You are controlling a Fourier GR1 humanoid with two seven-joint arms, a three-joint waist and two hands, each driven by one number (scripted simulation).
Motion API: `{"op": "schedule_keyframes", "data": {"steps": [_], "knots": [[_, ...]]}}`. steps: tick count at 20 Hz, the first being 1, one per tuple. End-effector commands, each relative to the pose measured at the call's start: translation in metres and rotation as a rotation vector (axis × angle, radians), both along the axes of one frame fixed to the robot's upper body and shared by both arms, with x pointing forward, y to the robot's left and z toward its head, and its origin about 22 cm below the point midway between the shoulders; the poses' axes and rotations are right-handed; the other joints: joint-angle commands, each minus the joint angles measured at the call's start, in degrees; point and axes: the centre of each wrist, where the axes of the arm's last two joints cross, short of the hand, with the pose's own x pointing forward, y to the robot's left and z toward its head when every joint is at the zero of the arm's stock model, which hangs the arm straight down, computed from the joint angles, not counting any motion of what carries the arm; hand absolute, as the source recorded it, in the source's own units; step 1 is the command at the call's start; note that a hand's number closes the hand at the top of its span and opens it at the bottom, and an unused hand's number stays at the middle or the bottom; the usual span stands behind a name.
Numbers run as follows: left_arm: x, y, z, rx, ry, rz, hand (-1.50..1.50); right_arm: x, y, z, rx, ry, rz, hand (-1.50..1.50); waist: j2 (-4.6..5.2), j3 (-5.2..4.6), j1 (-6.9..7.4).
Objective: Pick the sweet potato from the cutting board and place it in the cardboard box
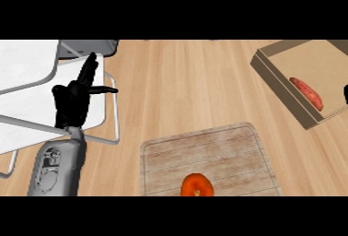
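The sweet potato [307, 93], long and reddish-orange, lies inside the open cardboard box [272, 69] at the upper right, near the box's left side. A small black sliver of my right hand [345, 94] shows at the view's right edge, just right of the sweet potato; the rest is cut off. The pale wooden cutting board [204, 150] lies at the bottom centre. My left hand [73, 99] rests open at the left, fingers pointing up, far from board and box.
A round orange item [196, 185] with a dip in its middle sits at the cutting board's near edge. A white tray with grey rails [114, 124] fills the left side under my left hand. Bare wooden counter lies between board and box.
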Motion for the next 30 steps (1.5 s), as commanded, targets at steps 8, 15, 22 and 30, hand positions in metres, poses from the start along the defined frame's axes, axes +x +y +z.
{"op": "schedule_keyframes", "data": {"steps": [8, 15, 22, 30], "knots": [[-0.023, 0.079, -0.029, 0.261, 0.175, 0.172, 0.00, -0.008, 0.014, -0.008, 0.142, 0.135, -0.054, 1.50, 2.59, -2.53, 5.31], [-0.011, 0.050, -0.032, 0.256, 0.170, 0.098, 0.00, 0.007, 0.012, -0.017, 0.159, 0.154, -0.164, 1.50, 3.44, -2.53, 8.70], [0.000, 0.047, -0.025, 0.265, 0.138, 0.088, 0.00, 0.032, 0.002, -0.025, 0.254, 0.161, -0.314, -1.50, 3.95, -2.42, 10.54], [0.004, 0.040, -0.030, 0.265, 0.148, 0.067, 0.00, 0.051, 0.013, -0.043, 0.321, 0.244, -0.306, -1.50, 3.71, -2.39, 11.47]]}}
